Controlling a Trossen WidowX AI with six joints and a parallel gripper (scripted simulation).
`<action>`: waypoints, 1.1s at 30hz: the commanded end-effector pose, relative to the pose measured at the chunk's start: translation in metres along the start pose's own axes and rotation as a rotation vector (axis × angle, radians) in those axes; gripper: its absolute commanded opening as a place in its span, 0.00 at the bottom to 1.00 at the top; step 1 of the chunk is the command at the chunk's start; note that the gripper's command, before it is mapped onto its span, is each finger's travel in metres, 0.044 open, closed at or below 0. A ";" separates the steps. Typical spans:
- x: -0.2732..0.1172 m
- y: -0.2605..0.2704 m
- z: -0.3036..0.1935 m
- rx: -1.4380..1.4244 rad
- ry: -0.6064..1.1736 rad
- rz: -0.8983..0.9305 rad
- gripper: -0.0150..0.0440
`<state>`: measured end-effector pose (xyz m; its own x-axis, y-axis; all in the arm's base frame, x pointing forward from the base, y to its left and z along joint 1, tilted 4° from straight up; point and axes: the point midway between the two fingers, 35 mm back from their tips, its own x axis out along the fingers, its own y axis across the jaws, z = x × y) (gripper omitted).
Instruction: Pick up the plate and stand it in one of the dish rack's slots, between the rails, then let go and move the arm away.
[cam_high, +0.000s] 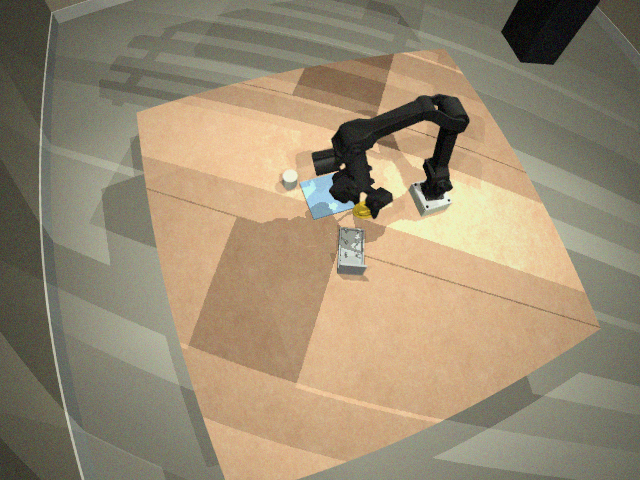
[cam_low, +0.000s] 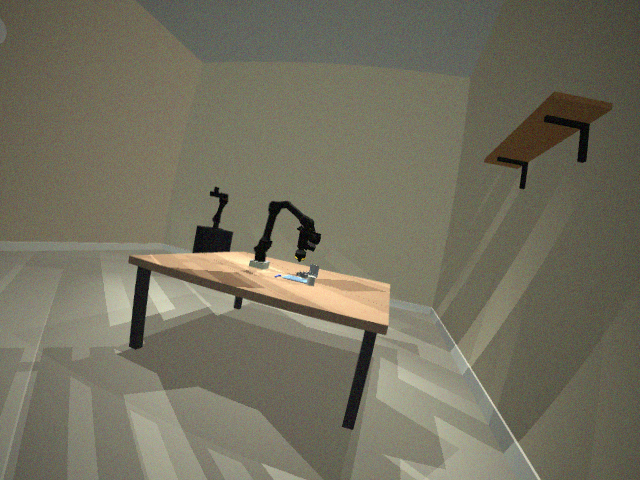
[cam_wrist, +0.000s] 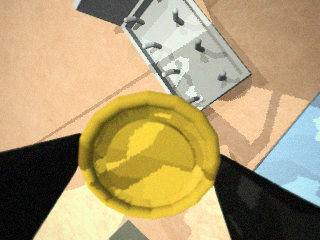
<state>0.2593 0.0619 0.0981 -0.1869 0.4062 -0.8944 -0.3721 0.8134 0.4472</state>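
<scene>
The gripper (cam_wrist: 150, 172) is closed on the yellow plate (cam_wrist: 150, 155), with its two black fingers standing wide apart, one pressing on each opposite side of the plate's rim. In the wrist view the plate fills the space between the fingers and shows its hollow face to the camera, so it hangs in the air above the wooden table (cam_high: 413, 320) and does not touch it. Beyond the fingertips, past the far edge of the plate, lies the grey dish rack (cam_wrist: 187, 52) with its short pegs pointing up; the near corner of the rack is just hidden behind the plate's rim. None of the plate is between the rails. To one side of the fingers, toward the right edge of the wrist view, a light blue mat (cam_wrist: 297, 155) lies flat on the table. In the top view the plate (cam_high: 362, 210) is a small yellow spot under the gripper (cam_high: 372, 204), near the end of the dish rack (cam_high: 351, 250) and just beside the corner of the mat (cam_high: 323, 196). A small white cup (cam_high: 289, 178) stands on the far side of the mat, well apart from the fingers.
</scene>
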 end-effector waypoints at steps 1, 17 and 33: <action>0.007 -0.002 -0.002 -0.080 -0.020 0.066 0.25; 0.025 -0.010 -0.002 -0.401 -0.208 0.272 0.25; 0.033 -0.017 -0.001 -0.692 -0.519 0.363 0.25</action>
<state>0.2594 0.0614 0.0636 -0.0577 0.8295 -0.5556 -0.8292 0.2701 0.4894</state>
